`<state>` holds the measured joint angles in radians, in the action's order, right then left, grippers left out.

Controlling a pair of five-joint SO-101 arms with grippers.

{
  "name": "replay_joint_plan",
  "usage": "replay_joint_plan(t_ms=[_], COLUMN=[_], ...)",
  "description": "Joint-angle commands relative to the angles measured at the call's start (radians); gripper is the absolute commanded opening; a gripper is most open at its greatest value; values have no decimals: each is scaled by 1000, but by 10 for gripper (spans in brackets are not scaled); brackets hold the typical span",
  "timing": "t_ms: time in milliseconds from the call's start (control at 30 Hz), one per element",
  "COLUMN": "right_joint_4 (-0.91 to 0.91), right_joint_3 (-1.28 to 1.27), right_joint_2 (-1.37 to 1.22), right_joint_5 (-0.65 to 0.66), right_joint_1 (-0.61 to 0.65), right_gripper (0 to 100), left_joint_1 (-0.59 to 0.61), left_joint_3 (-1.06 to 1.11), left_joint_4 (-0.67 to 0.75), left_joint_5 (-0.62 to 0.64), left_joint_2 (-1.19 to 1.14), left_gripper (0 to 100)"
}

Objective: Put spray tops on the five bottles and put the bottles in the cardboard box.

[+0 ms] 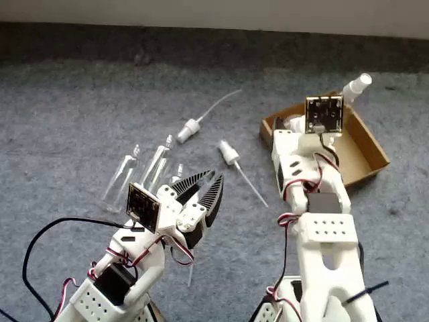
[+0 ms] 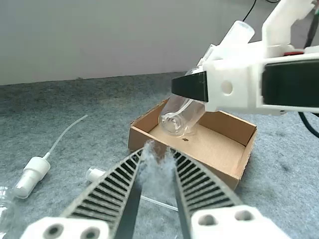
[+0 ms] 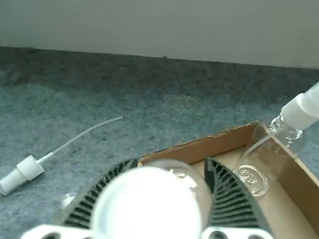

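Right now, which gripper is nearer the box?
Right. The right gripper is over the box, holding a bottle; the left gripper is off to the side over the carpet.

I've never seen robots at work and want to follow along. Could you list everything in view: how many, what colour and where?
carpet: one, grey, under everything.
cardboard box: one, brown, on the carpet below the right arm.
leaning bottle: one, clear with a white spray top, inside the cardboard box against its wall.
held bottle: one, clear with a white top, over the cardboard box.
bare bottles: three as far as I can tell, clear, lying on the carpet beside the left arm.
loose spray tops: two, white with long thin tubes, on the carpet between the bare bottles and the cardboard box.
left gripper: one, black fingers, open and empty.
right gripper: one, black fingers, shut on the held bottle.
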<state>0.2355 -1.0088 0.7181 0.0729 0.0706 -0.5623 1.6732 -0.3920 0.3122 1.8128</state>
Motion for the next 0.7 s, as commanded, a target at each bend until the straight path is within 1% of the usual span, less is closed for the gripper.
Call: replay_joint_plan(t_ms=[0, 300, 467, 667], right_joint_4=[-127, -136, -134, -8], right_joint_3=[71, 320, 403, 530], right_joint_2=[-91, -401, -529, -627], right_joint_5=[12, 12, 11, 5], right_joint_1=[-30, -88, -101, -101], right_gripper=[113, 113, 113, 115], left_joint_1=[12, 12, 12, 12], left_joint_3=[21, 21, 21, 21], left_joint_4=[18, 18, 18, 18], left_joint_5=[-6, -6, -6, -8], left_joint_2=[10, 7, 5, 5], left_gripper=[27, 27, 27, 27])
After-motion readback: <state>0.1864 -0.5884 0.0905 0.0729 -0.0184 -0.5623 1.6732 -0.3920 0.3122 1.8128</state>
